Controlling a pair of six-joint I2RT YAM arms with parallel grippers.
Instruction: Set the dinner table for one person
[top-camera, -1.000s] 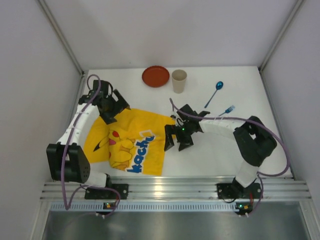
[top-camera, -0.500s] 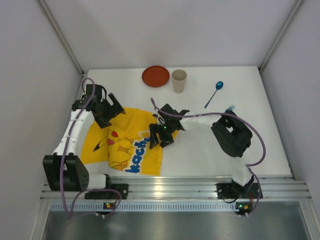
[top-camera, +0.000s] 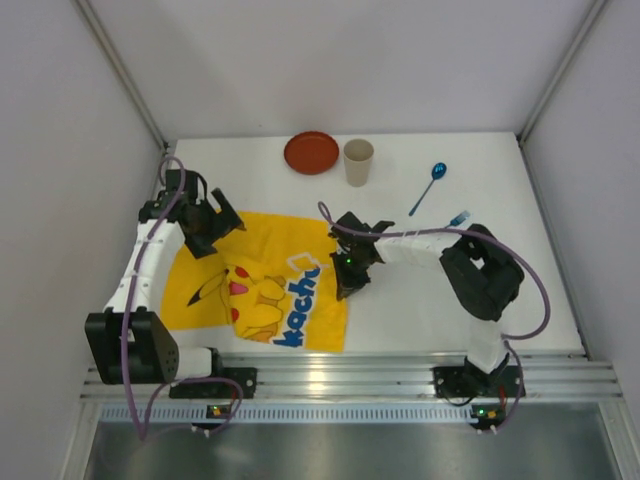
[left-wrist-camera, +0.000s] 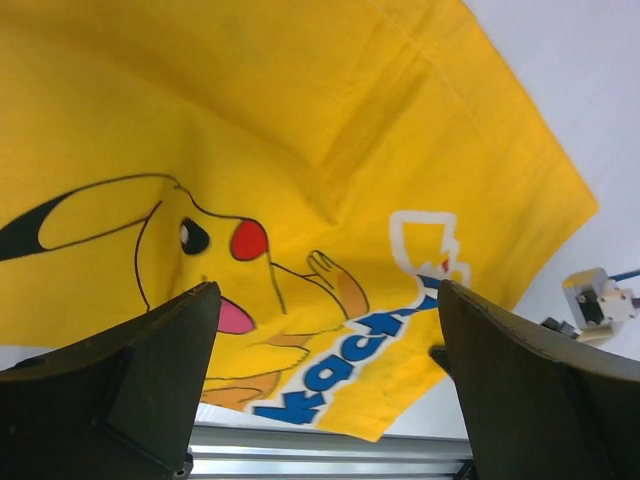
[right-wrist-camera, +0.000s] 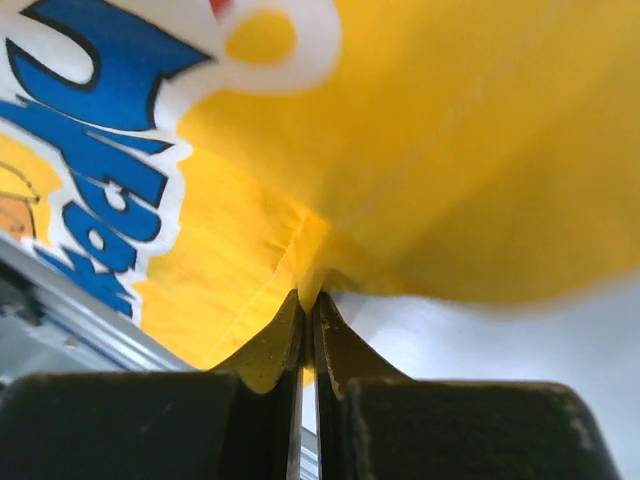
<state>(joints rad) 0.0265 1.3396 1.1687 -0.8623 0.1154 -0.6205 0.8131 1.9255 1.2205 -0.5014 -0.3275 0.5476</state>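
The left gripper (top-camera: 210, 228) hung with its jaws spread wide over the far-left corner of the yellow cloth mat (top-camera: 262, 290), pinching nothing; the mat lay on the near-left part of the dinner table (top-camera: 430, 310), whose white top ran beneath both arms; at the mat's right edge the right gripper (right-wrist-camera: 308, 304) was pressed together on a bunched fold of the yellow cloth; a red plate (top-camera: 311, 153), a beige cup (top-camera: 358, 161) and a blue spoon (top-camera: 428, 187) sat towards the table's far side, well apart from both claws; a small blue-tipped item (top-camera: 459, 217) beside the right arm was partly hidden and too small to identify.
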